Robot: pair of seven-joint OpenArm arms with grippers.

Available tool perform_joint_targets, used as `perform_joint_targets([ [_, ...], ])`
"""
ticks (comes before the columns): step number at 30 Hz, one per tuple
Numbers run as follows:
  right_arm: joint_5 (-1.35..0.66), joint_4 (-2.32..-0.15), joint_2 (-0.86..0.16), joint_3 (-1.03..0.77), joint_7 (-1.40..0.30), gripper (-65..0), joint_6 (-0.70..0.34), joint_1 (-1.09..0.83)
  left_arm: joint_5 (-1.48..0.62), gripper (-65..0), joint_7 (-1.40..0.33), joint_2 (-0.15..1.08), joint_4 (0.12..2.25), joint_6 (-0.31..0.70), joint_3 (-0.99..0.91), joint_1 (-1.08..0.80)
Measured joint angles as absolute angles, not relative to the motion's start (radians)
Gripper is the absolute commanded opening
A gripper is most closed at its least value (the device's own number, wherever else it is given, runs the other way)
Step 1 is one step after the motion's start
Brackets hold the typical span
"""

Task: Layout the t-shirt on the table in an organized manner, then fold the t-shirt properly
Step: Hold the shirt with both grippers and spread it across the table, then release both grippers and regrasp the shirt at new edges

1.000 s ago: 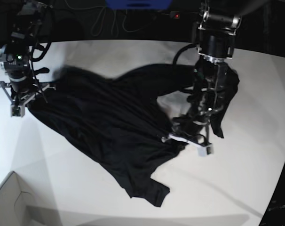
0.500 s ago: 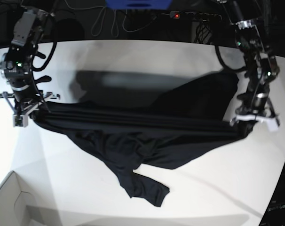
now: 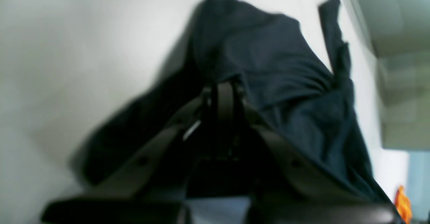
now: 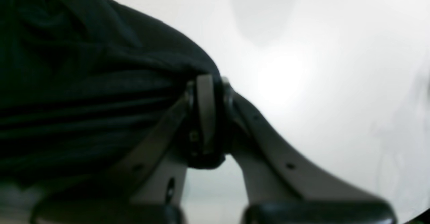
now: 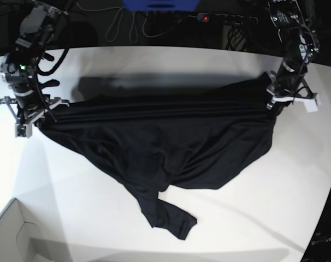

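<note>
Black fabric of the t-shirt (image 5: 160, 142) is hanging stretched between the left gripper (image 5: 290, 101) and the right gripper (image 5: 31, 121), each clenching one end, while its lower part and a sleeve are lying on the white surface (image 5: 253, 218).

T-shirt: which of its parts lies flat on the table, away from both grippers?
The sleeve at the near edge lies flat; the far edge is stretched between the two grippers.

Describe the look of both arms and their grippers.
Both arms are black with exposed black cables. The right arm shows a small green light. The right gripper has dark curved fingers with small round holes; the left gripper has dark ones too. White crossbars sit by both grippers.
</note>
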State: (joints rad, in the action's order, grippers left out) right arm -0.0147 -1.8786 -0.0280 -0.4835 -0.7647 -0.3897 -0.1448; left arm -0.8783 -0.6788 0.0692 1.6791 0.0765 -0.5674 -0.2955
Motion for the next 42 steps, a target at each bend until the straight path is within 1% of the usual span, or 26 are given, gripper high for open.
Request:
perform_joint_targets([
  [7,-0.004,-1.879,-0.055,-0.493,-0.767,-43.5,-0.393,-0.150,-0.895,-64.6,-0.842,0.069,1.695,0.075,-0.569,-0.270],
  [10,0.002,-1.879,-0.056,-0.497,-0.765,-38.0,-0.454,-0.150,-0.895,-64.5,-0.883,0.070,1.698,0.075,-0.568,-0.251],
  [14,0.000,-1.885,-0.056,-0.543,-0.760,-33.1,-0.561,-0.142,-0.894,-64.5,-0.953,0.072,1.742,0.075,-0.569,-0.237],
  [18,0.009,-1.885,-0.055,-0.575,-0.763,-31.0,-0.584,-0.139,-0.895,-64.4,-0.983,0.077,1.749,0.075,-0.570,-0.234],
  [23,0.003,-1.885,-0.055,-0.570,-0.762,-30.8,-0.588,-0.139,-0.894,-63.7,-0.987,0.069,1.748,0.075,-0.572,-0.232],
  [25,0.003,-1.885,-0.055,-0.571,-0.763,-30.8,-0.588,-0.139,-0.894,-59.0,-0.986,0.069,1.748,0.075,-0.572,-0.233],
  [28,0.003,-1.885,-0.055,-0.569,-0.763,-30.8,-0.588,-0.139,-0.895,-45.3,-0.987,0.069,1.748,0.075,-0.572,-0.233],
  [30,0.002,-1.885,-0.055,-0.568,-0.762,-30.8,-0.588,-0.145,-0.895,-38.2,-0.987,0.069,1.748,0.075,-0.572,-0.234],
  [31,0.003,-1.885,-0.054,-0.569,-0.764,-30.8,-0.588,-0.146,-0.894,-36.5,-0.988,0.069,1.750,0.075,-0.572,-0.235],
  [34,0.003,-1.885,-0.054,-0.569,-0.763,-31.0,-0.591,-0.148,-0.899,-36.7,-0.986,0.069,1.766,0.075,-0.574,-0.235],
  [37,0.003,-1.885,-0.054,-0.568,-0.762,-31.0,-0.591,-0.148,-0.957,-36.3,-0.984,0.070,1.777,0.074,-0.577,-0.210],
  [40,0.003,-1.885,-0.055,-0.568,-0.763,-31.0,-0.591,-0.150,-0.992,-36.2,-0.974,0.075,1.783,0.074,-0.579,-0.137],
  [42,0.003,-1.884,-0.053,-0.567,-0.761,-31.0,-0.591,-0.159,-0.976,-36.2,-0.973,0.078,1.764,0.076,-0.581,-0.074],
])
